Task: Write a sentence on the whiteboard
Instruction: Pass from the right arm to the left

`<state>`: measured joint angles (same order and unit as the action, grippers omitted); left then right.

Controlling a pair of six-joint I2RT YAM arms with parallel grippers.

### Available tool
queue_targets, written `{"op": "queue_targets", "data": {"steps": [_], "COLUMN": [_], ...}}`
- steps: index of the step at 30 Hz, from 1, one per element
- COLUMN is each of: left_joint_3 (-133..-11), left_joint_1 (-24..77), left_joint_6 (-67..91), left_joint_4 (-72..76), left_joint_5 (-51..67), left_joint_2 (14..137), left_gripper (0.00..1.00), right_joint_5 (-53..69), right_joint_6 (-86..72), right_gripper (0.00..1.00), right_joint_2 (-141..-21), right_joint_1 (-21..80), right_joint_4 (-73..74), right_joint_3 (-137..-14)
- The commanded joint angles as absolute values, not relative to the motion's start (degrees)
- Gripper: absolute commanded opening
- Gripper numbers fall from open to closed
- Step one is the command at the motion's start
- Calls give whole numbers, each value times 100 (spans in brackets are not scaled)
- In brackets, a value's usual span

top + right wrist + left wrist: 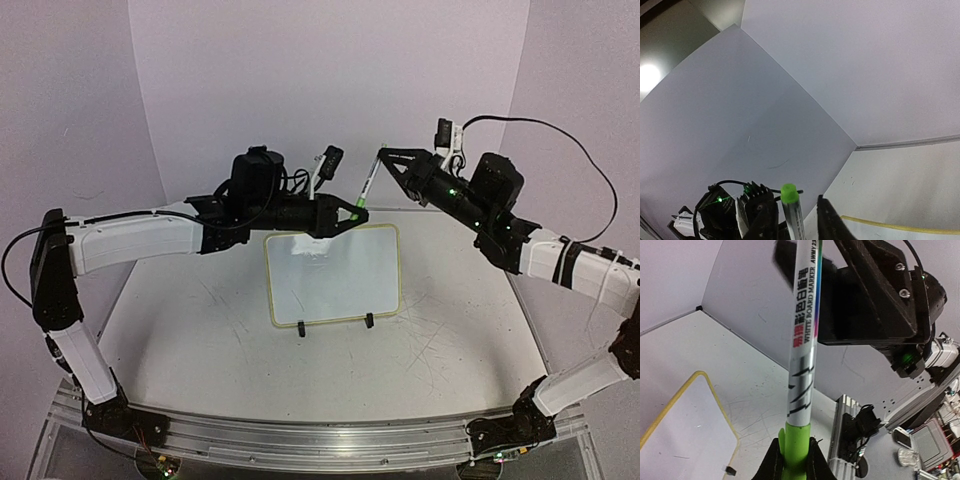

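The whiteboard [335, 275] stands on its two black clip feet at the table's middle, and no sentence shows on its white face. My left gripper [348, 214] is above the board's top edge, shut on the green cap [796, 452] of a white board marker [368, 180]. The marker slants up to the right into my right gripper [383, 153]. In the right wrist view the marker's green tail end [789, 192] stands between the right gripper's [796, 212] fingers with a gap on each side, so it is open. The board's yellow rim also shows in the left wrist view [720, 405].
Pale walls close the table in at the back and both sides. An aluminium rail [310, 440] runs along the near edge with both arm bases on it. The right arm's cable [590, 160] loops above the right side. The tabletop [200, 330] is scuffed.
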<state>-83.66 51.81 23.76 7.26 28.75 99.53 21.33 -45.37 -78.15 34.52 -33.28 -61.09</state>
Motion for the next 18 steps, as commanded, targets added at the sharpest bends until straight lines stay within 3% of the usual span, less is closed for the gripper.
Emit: {"op": "queue_targets", "data": {"steps": [1,3,5,6,13,18], "left_joint_3": [-8289,-8306,-8266,-8210,-7818,-7850], "left_joint_1": [5162,5160,5161,5160,5160,5159], "left_joint_6": [1350,877,476,291,-672,-862], "left_joint_4": [432,-13,-347,-432,-582,-716], "left_joint_5": [2383,2040,1780,1699,1184,1207], "left_joint_2": [9371,9239,9076,8963,8339,8235], "left_gripper": [0,0,0,0,0,0], "right_joint_5": [2328,2503,2965,3150,2922,4136], "right_joint_6": [-3843,-3301,-2597,-2287,-901,-948], "right_gripper": [59,73,94,97,98,97], "right_joint_2": [-7774,-7735,-7665,-7592,-7018,-7506], "right_joint_1": [3509,3501,3490,3492,3486,3492], "right_joint_4": [-2069,-1576,-1093,-907,-239,252], "right_joint_3": [-6541,-6674,-6783,-6801,-6578,-7302]}}
